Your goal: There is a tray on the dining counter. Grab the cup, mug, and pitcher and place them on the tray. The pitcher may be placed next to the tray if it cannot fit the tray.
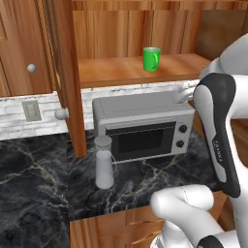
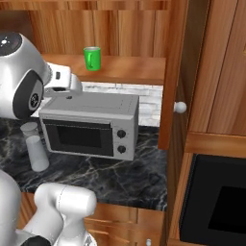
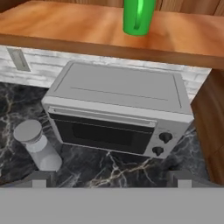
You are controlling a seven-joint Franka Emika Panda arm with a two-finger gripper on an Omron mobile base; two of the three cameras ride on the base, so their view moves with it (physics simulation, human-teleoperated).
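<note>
A green mug point(image 1: 151, 59) with a handle stands upright on the wooden shelf point(image 1: 126, 70) above a grey toaster oven point(image 1: 145, 123). The tall pale grey pitcher point(image 1: 103, 162) stands on the black marble counter just left of the oven. In the hand view the mug point(image 3: 138, 16) is at the top and the pitcher point(image 3: 37, 146) at the lower left. My gripper point(image 3: 111, 178) hovers over the oven's front, below the shelf. It is open wide with nothing between its fingertips point(image 3: 38, 179). The cup, the tray and the dining counter are out of view.
An open cabinet door hangs left of the oven, next to cabinet doors with round knobs point(image 1: 61, 114). A wall socket point(image 1: 32, 110) sits on the white brick backsplash. To the right stands a wooden cabinet with a dark opening point(image 2: 216, 202).
</note>
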